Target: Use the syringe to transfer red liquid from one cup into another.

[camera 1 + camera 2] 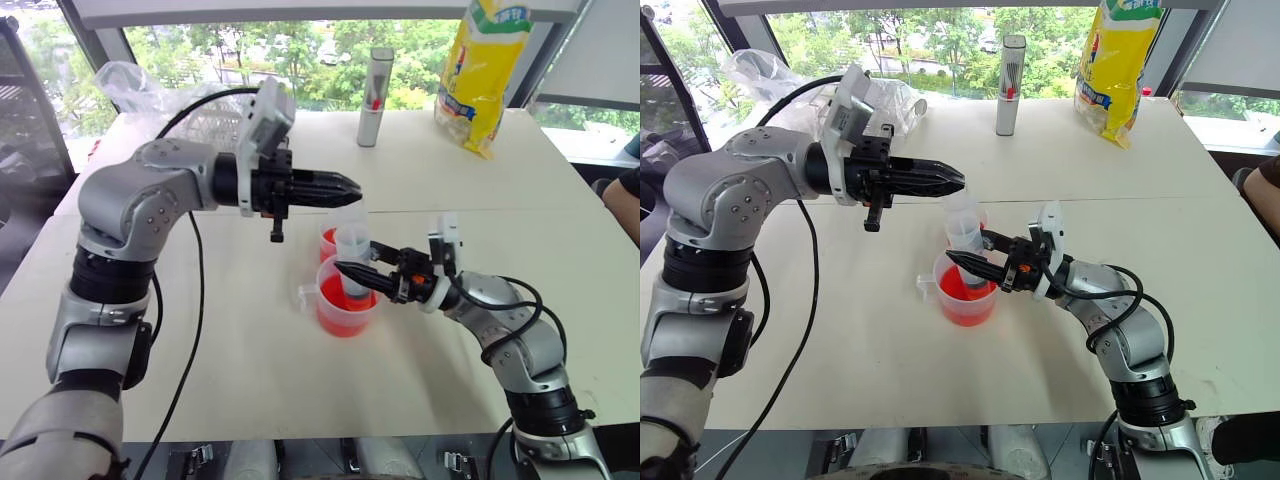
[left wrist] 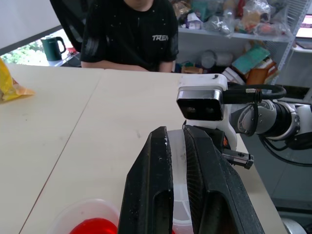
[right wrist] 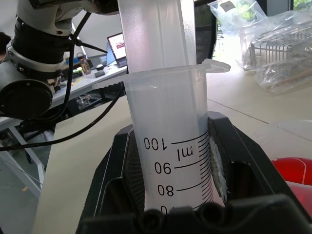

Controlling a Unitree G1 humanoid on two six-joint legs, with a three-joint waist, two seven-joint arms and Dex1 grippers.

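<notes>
The syringe [image 1: 352, 262] stands upright in the larger handled beaker [image 1: 345, 300] near the middle of the white table [image 1: 250, 360], its lower end down in the red liquid [image 1: 342, 305]. The right end effector [image 1: 352, 272] is clenched around the barrel — the printed graduations sit between its two black fingers [image 3: 124, 165]. The left end effector [image 1: 350, 186] is level and grasps the plunger top above the barrel. The smaller cup [image 1: 328, 240] stands just behind the beaker, with red liquid in it too.
</notes>
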